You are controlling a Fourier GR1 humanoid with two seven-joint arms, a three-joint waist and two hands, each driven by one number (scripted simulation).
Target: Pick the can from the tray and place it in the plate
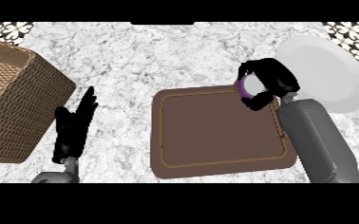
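The right hand (272, 79) sits right of centre in the frame, over the upper right corner of the brown tray (210, 133), with its black fingers and thumb curled round the can (246, 86). The wrap hides most of the can, and only a pale face with a purple band peeks out on the hand's left side. So the can is in that hand's grasp, above the tray's corner and not in the plate. From this steep angle I cannot tell whether it has cleared the tray's surface. The grey forearm comes up from the lower right edge along the tray's right side, which makes sense: it puts the hand between tray and plate. The white plate (324, 71) lies in the upper right of the frame, just beside the hand, so I judge that only a brief carry up and to the right remains before the can is set down. The tray looks bare otherwise. At the lower left the left hand (73, 123) rests with straight fingers pointing up, holding nothing and well apart from the work. A wicker basket (28, 109) sits at the left edge of the marbled tabletop (140, 52), out of the path.
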